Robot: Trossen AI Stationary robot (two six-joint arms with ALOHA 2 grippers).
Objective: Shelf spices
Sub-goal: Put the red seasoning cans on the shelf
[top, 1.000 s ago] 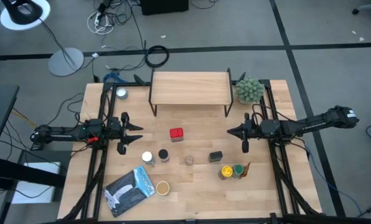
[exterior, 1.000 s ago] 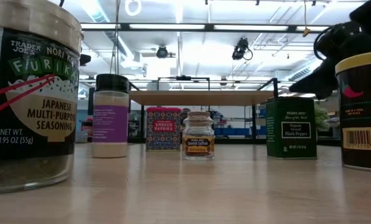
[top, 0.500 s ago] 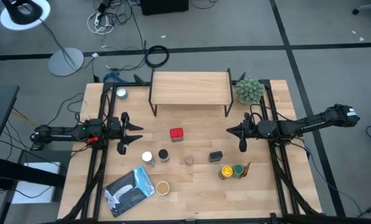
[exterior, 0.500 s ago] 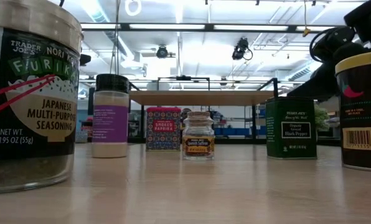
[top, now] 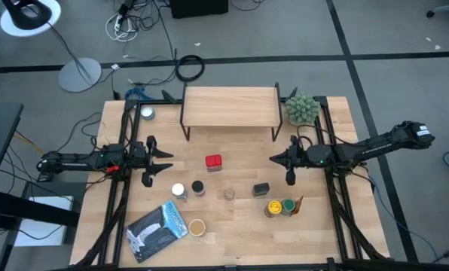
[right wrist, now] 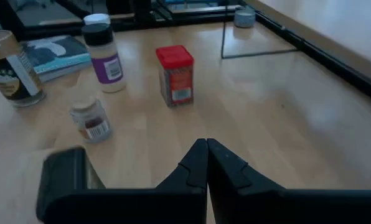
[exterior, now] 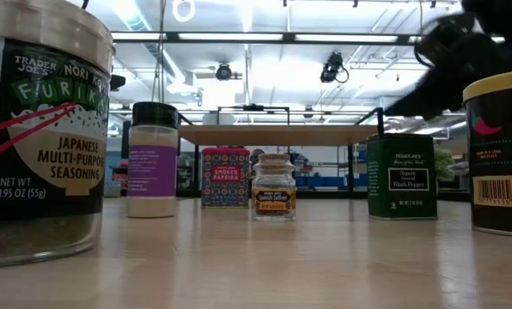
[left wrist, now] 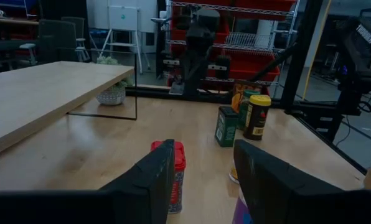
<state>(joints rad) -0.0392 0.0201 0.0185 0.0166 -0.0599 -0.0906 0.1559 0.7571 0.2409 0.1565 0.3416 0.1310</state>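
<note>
The shelf (top: 229, 105), a light wood board on black legs, stands at the table's far middle. The spices stand on the table in front of it: a red tin (top: 213, 161), white-lidded (top: 178, 190) and black-lidded (top: 197, 187) jars, a small glass jar (top: 229, 193), a dark green tin (top: 261, 189), yellow-lidded (top: 273, 208) and green-lidded (top: 288, 205) jars, and a tan-lidded jar (top: 197, 226). My left gripper (top: 164, 163) hovers open at the left, level, with the red tin (left wrist: 176, 180) ahead between its fingers. My right gripper (right wrist: 206, 144) is shut at the right, aimed toward the red tin (right wrist: 175, 74), holding nothing.
A blue and dark book lies at the near left. A fuzzy green plant (top: 302, 109) sits beside the shelf's right end, and a small round tin (top: 146, 113) at the far left. Black rails run along both table sides.
My right gripper has moved a little toward the table's middle and risen slightly, staying shut. The spices and shelf have not moved.
</note>
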